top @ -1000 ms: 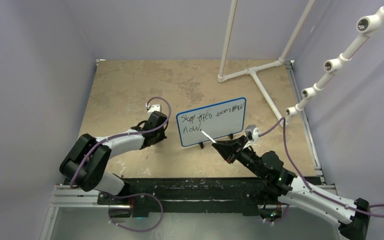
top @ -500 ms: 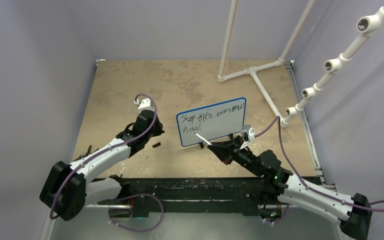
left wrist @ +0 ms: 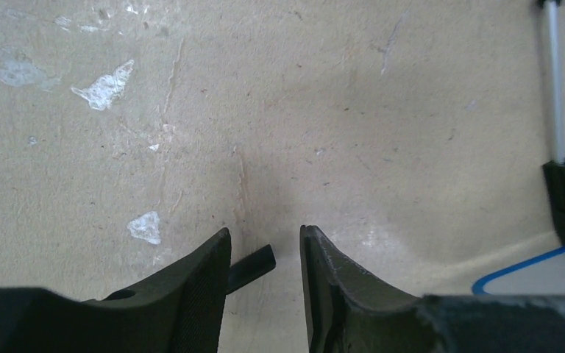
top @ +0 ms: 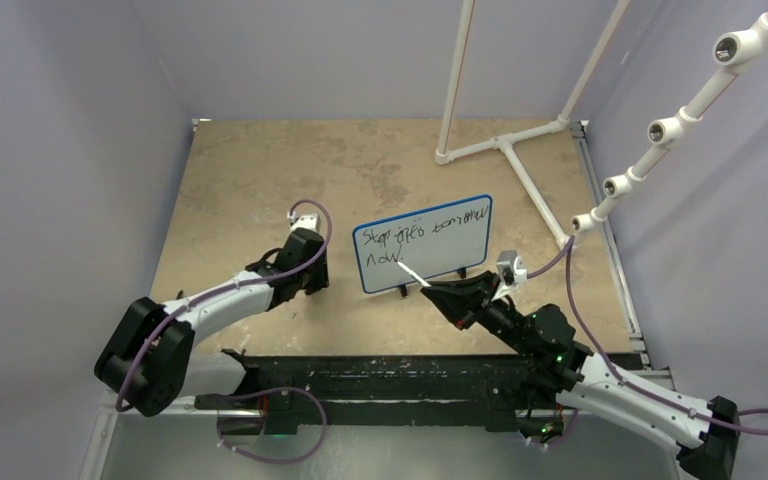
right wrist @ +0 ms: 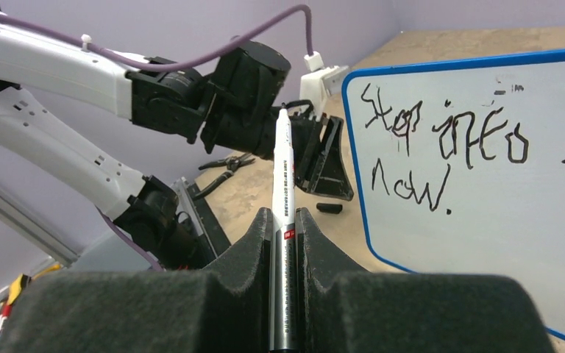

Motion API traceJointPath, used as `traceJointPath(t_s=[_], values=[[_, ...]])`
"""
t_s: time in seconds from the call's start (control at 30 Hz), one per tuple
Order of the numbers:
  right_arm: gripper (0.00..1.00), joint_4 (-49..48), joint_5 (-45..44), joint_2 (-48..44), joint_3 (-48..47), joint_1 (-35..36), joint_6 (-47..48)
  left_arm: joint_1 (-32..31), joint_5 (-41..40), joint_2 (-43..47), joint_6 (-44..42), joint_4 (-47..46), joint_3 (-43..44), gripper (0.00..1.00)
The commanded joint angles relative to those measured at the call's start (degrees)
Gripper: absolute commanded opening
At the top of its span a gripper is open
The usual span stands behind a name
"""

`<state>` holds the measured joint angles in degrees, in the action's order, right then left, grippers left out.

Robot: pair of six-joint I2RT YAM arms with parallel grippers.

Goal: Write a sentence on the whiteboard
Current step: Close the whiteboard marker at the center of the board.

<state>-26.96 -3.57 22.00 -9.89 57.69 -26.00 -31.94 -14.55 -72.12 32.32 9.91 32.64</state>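
Jaws of the right gripper (right wrist: 284, 215) clamp a slim white marker (right wrist: 282, 169) at mid-barrel, its tip clear of the whiteboard (top: 452, 256). Those of the left gripper (left wrist: 265, 234) stand parted low over the table (top: 250, 180). Propped on its two feet at mid-table, the whiteboard carries the sentence (top: 415, 233) in two lines. Light and stiff, it would likely slide or tip under a firm press. Its blue rim looks the safest hold, since the ink would smear. A small black piece (left wrist: 252, 267) lies between the left fingers. Half a second ago that gripper was drawn back, leaving the black piece bare. The writing looks unchanged.
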Motion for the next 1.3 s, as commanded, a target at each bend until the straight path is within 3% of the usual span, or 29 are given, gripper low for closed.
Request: traceJointPath(t_s=[0.0,0.57,0.8,1.07,1.27], values=[[0.00,1.7,-1.5,-0.9,-0.1,-0.1,0.0,0.1,-0.1,-4.0,-2.5,0.9,1.0,0.39],[0.00,0.9,-1.6,-1.3,1.1,-0.1,-0.2,-1.6,6.3,-2.6,3.5,7.0,-0.3,0.43],[0.00,1.1,-1.8,-1.9,1.4,-0.1,-0.4,-4.8,1.8,-1.6,6.0,11.1,-0.3,0.43],[0.00,0.9,-1.8,-2.0,1.6,-0.1,-0.5,-4.9,-6.3,-2.5,4.9,10.5,0.7,0.30],[0.00,1.1,-1.8,-1.9,1.6,-0.1,-0.5,-4.9,-4.9,-6.5,3.8,7.5,2.0,0.26]])
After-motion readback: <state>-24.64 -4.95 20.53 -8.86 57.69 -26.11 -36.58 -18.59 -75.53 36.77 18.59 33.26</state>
